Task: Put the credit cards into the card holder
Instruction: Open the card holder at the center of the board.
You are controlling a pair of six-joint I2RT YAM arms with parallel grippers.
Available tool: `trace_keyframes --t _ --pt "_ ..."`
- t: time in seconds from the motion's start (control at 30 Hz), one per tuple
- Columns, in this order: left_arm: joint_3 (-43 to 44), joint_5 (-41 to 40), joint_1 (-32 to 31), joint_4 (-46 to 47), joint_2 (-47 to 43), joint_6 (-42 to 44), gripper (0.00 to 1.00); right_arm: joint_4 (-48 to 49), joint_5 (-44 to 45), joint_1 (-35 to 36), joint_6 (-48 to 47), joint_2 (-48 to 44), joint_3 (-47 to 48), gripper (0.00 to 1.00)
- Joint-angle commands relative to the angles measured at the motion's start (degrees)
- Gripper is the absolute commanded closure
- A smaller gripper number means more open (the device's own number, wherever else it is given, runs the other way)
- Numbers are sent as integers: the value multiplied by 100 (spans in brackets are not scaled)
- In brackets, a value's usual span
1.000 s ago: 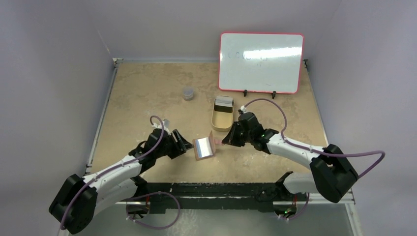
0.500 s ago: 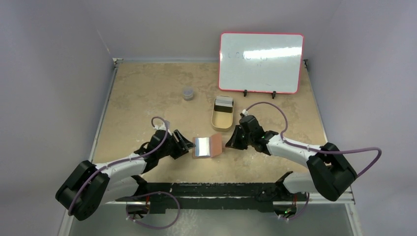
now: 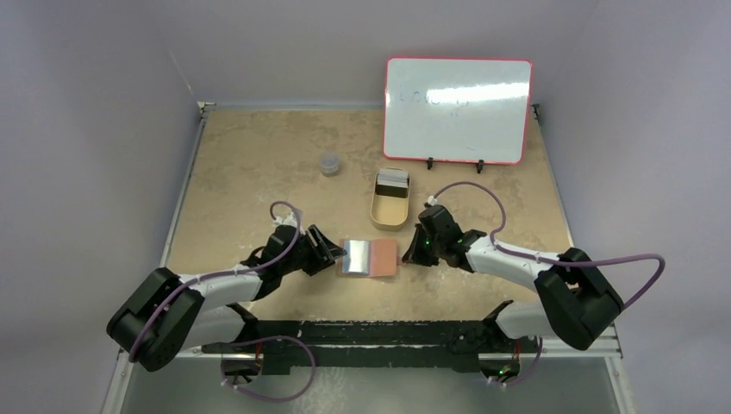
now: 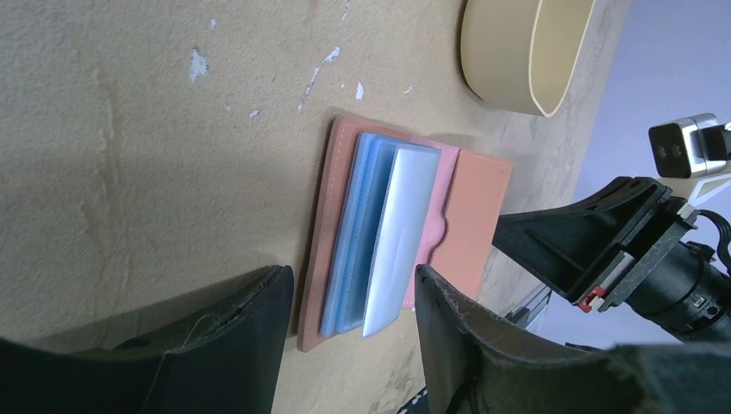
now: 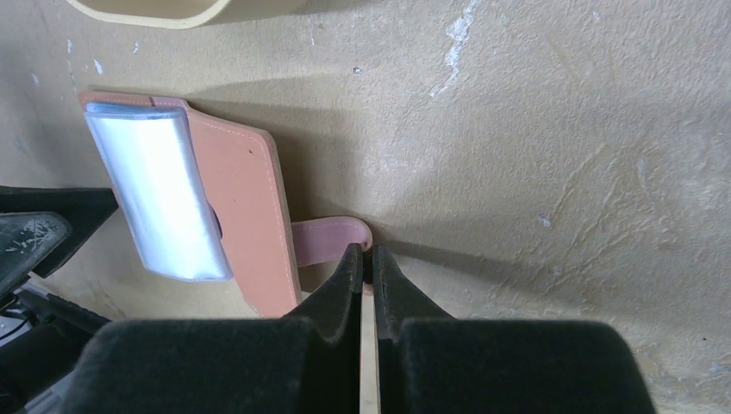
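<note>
Card holder (image 3: 379,258) lies opened flat on the tan table (image 3: 259,164), near the front edge and between the two arms, inner face up. A stack of light blue plastic sleeves (image 4: 379,237) sits on its left half, with the top sleeve glaring white. The sleeves' long edges stand slightly fanned above the leather.

Left gripper (image 4: 349,289) is low at the holder's left end. Its fingers (image 4: 233,336) are spread wide, one on either side of that end. Contact with the leather cannot be confirmed.

Right gripper (image 5: 366,256) is at the holder's right side, with its fingers pressed together. The tip of the holder's pink strap (image 5: 332,241) is pinched between the fingertips, and the strap lies flat against the table.

An open tan oval tin (image 3: 390,203) stands just behind the holder, apart from it. It holds a pale grey item at its far end, too small to identify. A red-framed whiteboard (image 3: 457,110) stands upright at the back. A small grey jar (image 3: 328,164) stands well to the left of the tin.
</note>
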Motion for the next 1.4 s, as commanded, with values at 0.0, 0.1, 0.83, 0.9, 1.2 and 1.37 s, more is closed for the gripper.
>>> trace_keyframes --t 0.0,0.1,0.83,0.9,1.2,1.37 --pt "165 88 -45 251 261 220 46 -45 171 -17 -61 -24 -86 100" --pt "147 179 -78 469 436 189 46 73 133 -17 -37 6 -151 100" --pt "135 680 -335 2016 660 -238 62 523 152 -17 -193 32 -300 99" --pt "89 691 -369 2223 785 -303 62 518 143 -16 -199 -2 -314 99" --pt "297 596 -661 2484 1333 -213 68 516 68 -16 -265 -123 -315 98" --pt "362 441 -689 2063 1038 -46 86 344 82 -16 -284 -256 -230 96"
